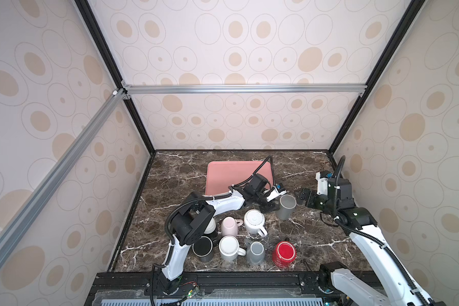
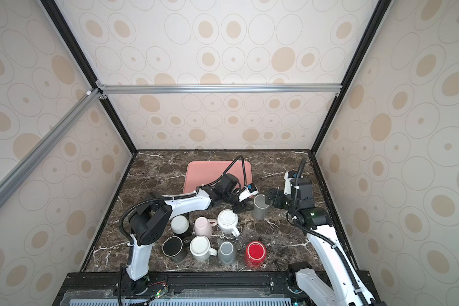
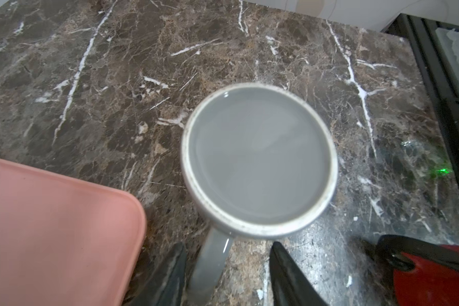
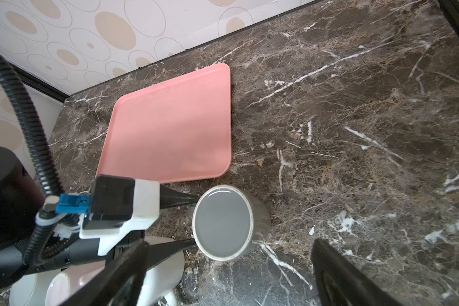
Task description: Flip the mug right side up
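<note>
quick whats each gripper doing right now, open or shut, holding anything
left gripper: open, jaws either side of the handle of the grey mug, not gripping it.
right gripper: wide open, holding nothing.

Left claw [image 3: 225,248] low, jaws partly apart; right claw [image 4: 229,243] spread wide, facing it.

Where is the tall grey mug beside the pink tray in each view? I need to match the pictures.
In a top view: tall grey mug, lower half, right of centre.
In a top view: mug, same place.
Left wrist: mug fills the middle.
Right wrist: mug near a corner of the pink tray.
Shared landmark: that pink tray.
</note>
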{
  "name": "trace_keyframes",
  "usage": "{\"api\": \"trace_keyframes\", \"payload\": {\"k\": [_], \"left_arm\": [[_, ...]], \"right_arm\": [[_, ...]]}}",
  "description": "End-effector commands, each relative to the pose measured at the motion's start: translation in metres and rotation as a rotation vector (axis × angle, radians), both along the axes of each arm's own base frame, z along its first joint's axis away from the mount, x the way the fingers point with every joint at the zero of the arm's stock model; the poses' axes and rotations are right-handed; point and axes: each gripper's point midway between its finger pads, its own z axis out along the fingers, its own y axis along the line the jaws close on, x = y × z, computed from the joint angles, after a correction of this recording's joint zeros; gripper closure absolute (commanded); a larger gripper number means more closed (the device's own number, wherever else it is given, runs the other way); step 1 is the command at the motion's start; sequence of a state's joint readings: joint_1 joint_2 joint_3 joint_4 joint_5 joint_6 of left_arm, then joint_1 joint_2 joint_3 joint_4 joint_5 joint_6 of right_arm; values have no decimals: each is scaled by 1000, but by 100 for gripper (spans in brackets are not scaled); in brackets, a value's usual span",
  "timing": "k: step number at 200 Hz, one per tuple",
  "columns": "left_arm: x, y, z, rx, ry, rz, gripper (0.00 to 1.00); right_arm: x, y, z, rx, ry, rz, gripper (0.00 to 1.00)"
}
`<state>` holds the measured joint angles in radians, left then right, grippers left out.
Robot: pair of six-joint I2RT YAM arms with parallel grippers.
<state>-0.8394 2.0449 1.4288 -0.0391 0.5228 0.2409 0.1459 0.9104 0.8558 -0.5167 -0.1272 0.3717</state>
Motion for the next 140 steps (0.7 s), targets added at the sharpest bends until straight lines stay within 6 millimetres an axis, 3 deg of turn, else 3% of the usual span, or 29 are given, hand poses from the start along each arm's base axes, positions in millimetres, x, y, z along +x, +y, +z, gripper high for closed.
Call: {"api": "trace_keyframes", "payload": {"k": [1, 29, 61, 140], "left_arm": [[-20, -9, -2, 22, 10, -73, 54], [-27, -11, -2, 43, -19, -56, 59], [-10, -5, 0, 58, -103, 32, 51], [-2, -16, -1, 92, -199, 39, 60]], "right_arm": [[-1, -3, -4, 0, 21, -18, 2], [0, -3, -7, 8, 25, -22, 2], [2, -1, -8, 25, 26, -20, 2], [2, -2, -6, 32, 24, -22, 2]]}}
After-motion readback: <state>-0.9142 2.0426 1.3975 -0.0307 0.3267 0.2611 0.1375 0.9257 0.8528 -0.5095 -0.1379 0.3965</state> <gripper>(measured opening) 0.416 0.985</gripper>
